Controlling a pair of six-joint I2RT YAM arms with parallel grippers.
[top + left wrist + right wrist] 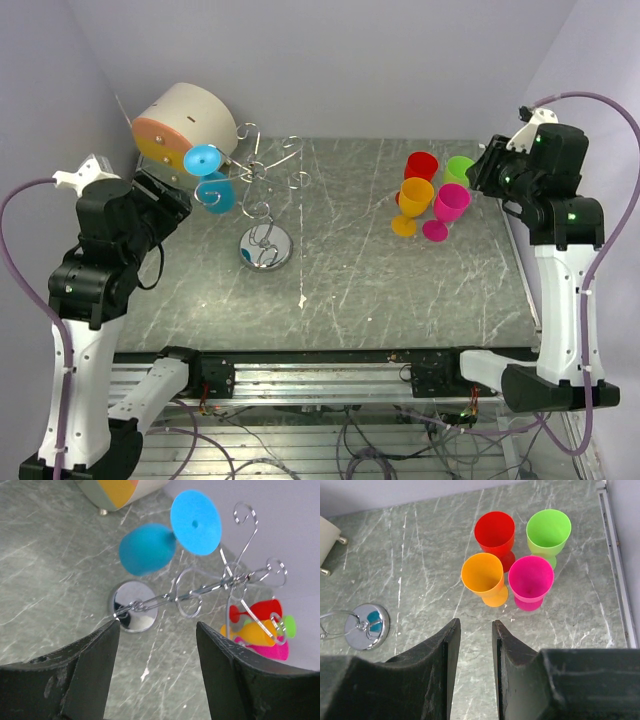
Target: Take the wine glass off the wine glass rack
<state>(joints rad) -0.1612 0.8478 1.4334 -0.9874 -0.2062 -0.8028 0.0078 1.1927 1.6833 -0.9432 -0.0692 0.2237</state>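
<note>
Grey marbled counter (400, 290) is carrying the wine glass rack (265, 205) at its left rear, with the blue wine glass (146, 548) hanging by its foot, stem hiding behind that disc. The left claw (157, 630) is gaping wide and empty; the right claw (476, 627), barely parted, is gripping nothing.

A turquoise-blue wine glass (147, 548) and the silver, mirror-bright wine glass rack (134, 611), its base tinged with a blue reflection, are seen just ahead of the black left gripper (157, 630). Ahead of the black right gripper (475, 625), a red cup (494, 530), a lime-green cup (548, 530), an orange cup (482, 575) and a magenta cup (531, 580) are shown, all plain. The bench (50, 570) is coloured grey-green and veined with white marble-like streaks, and a beige cylinder (195, 115) faced in orange and yellow is seen beyond the left gripper.
</note>
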